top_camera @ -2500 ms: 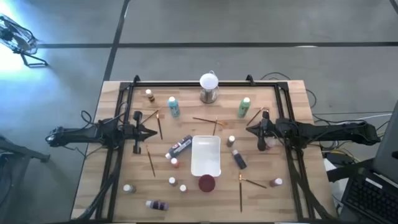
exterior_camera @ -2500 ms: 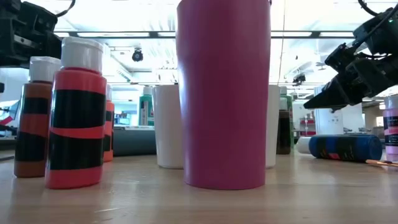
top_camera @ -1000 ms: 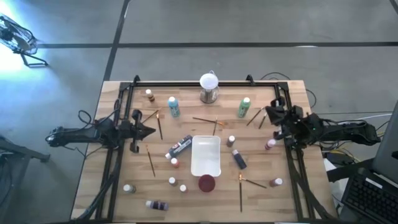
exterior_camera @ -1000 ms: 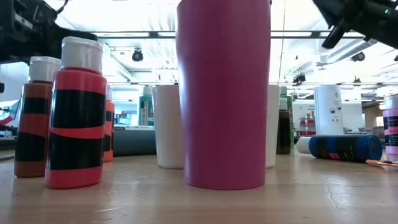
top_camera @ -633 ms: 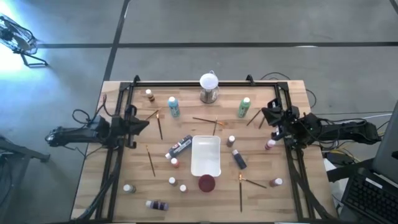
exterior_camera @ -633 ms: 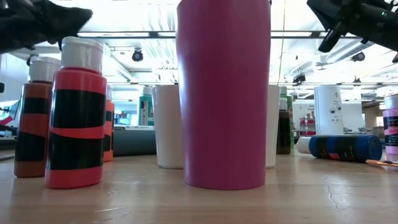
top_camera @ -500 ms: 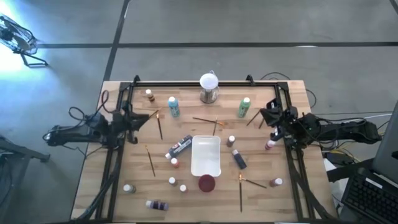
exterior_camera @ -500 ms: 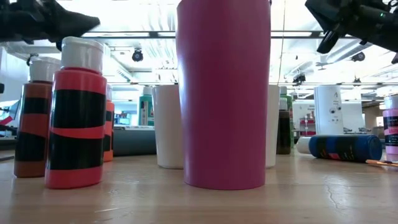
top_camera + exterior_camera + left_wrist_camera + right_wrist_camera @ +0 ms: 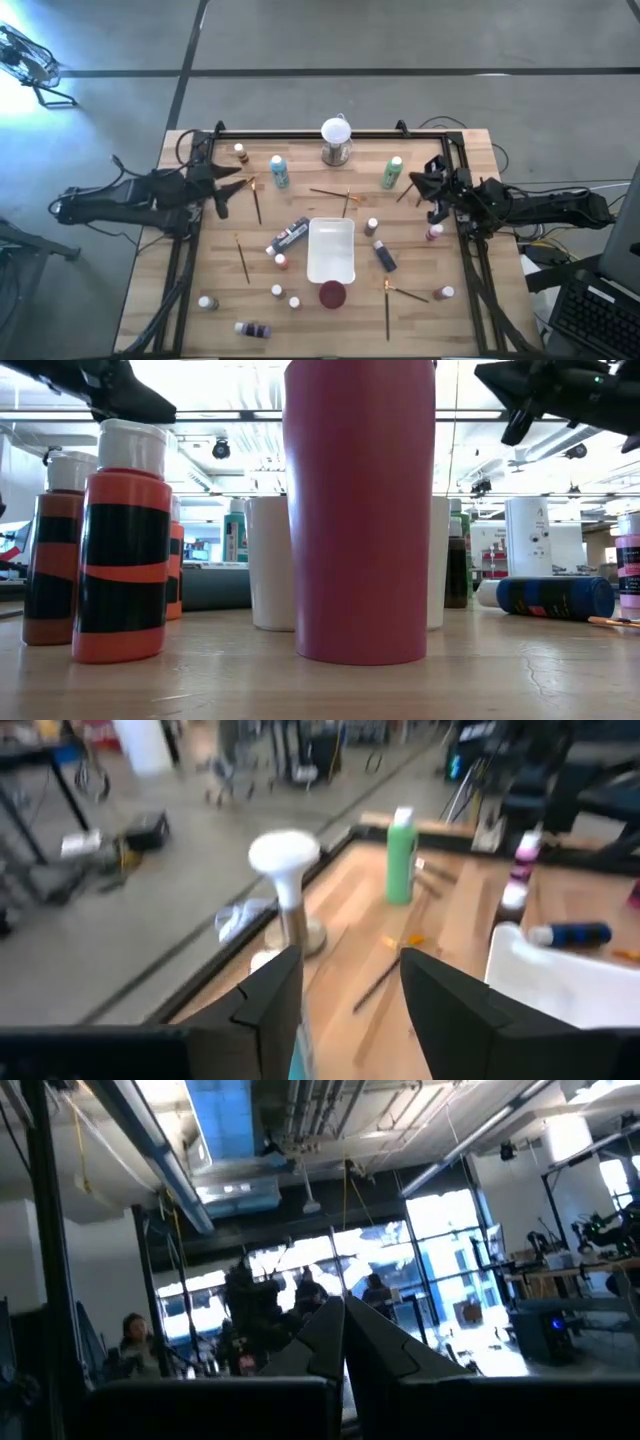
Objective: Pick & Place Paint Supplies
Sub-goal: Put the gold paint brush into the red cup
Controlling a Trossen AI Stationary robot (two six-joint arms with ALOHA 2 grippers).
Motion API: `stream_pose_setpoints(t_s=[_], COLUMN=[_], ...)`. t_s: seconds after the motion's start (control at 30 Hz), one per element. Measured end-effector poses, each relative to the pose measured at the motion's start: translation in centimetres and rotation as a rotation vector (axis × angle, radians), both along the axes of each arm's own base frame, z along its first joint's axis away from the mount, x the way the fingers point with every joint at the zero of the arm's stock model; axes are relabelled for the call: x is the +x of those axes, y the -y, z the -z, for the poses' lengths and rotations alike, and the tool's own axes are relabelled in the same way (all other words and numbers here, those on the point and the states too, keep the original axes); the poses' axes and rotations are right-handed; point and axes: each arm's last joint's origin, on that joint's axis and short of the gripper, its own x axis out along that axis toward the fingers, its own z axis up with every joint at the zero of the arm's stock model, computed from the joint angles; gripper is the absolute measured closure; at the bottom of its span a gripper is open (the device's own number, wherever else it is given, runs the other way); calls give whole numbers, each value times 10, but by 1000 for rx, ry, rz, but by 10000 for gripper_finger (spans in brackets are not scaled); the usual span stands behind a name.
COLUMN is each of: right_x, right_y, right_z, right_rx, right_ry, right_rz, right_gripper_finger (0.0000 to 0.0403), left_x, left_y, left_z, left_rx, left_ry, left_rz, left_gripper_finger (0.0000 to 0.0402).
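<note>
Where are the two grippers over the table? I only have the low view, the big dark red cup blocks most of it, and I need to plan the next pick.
Observer: The left gripper hangs at the table's far left, near the teal bottle.
Operator: Is it open?
Observer: Yes, the left wrist view shows its fingers apart with nothing between them.
Operator: And the right one?
Observer: The right gripper sits at the far right beside the green bottle, shut and empty.
</note>
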Motion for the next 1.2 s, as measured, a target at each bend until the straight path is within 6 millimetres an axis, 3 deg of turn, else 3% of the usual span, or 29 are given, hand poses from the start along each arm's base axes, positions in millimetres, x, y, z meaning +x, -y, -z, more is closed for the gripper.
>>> stream_pose_setpoints(t_s=[0.23,0.4,0.8,1.0,1.2], right_x=[16,23,30,25,27], right_y=[2,3,3,3,3], right_z=[-12,-15,-25,-19,-15], right_rx=[7,-4,15,57,63], right_ry=[-314,-512,-664,-713,-731], right_rz=[8,12,7,3,2], right_gripper_finger=[394,394,394,394,394], left_x=[9,17,42,39,39], left_y=[-2,-3,-10,-25,-46], left_z=[-12,-6,20,23,18], left_rx=[-93,-108,-136,-152,-250], left_ry=[-82,-125,-334,-452,-447], left_rz=[-124,-141,-178,-282,-301], left_gripper_finger=[232,232,229,229,229])
